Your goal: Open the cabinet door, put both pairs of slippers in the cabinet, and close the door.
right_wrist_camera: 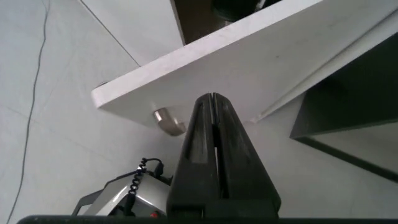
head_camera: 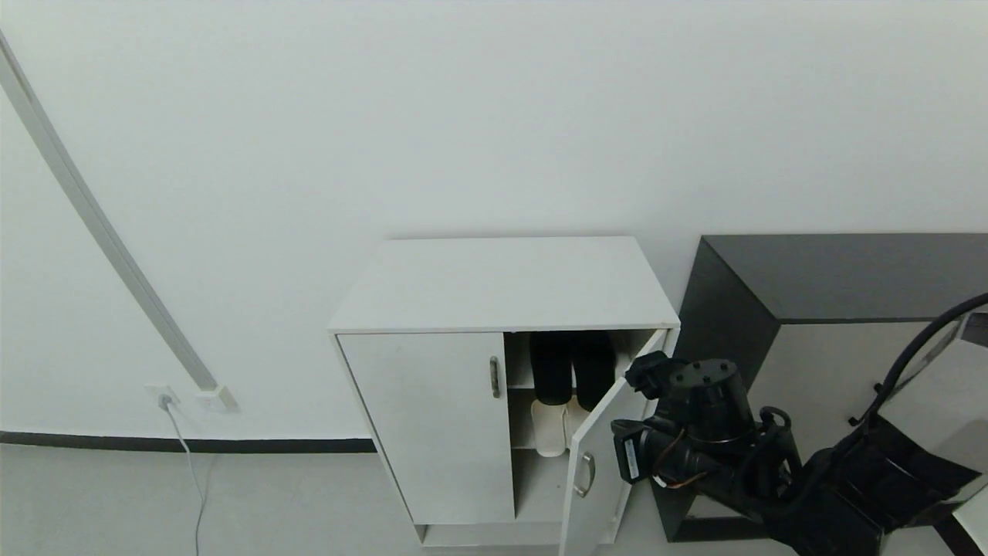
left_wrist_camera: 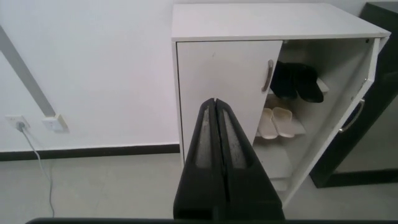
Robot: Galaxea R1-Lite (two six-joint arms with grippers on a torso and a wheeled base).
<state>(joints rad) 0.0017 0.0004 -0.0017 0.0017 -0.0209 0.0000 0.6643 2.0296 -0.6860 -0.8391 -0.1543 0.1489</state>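
In cabinet [head_camera: 502, 286]: black slippers [head_camera: 571, 363], white slippers [head_camera: 549, 426]; R door [head_camera: 598, 429] ajar. My R gripper [right_wrist_camera: 214, 98] pinched together by door face, L gripper [left_wrist_camera: 214, 102] likewise, well back. Risk: glancing push slips, door rebounds.

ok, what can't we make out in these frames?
- Right gripper against the door: contact unclear. The right wrist view is end-on, and in the head view the arm is in front of it.
- Cabinet bottom shelf: partly hidden, by the open door in the head view and by the left gripper in the left wrist view.
- Door's lower edge: cut off by the head view's bottom edge.
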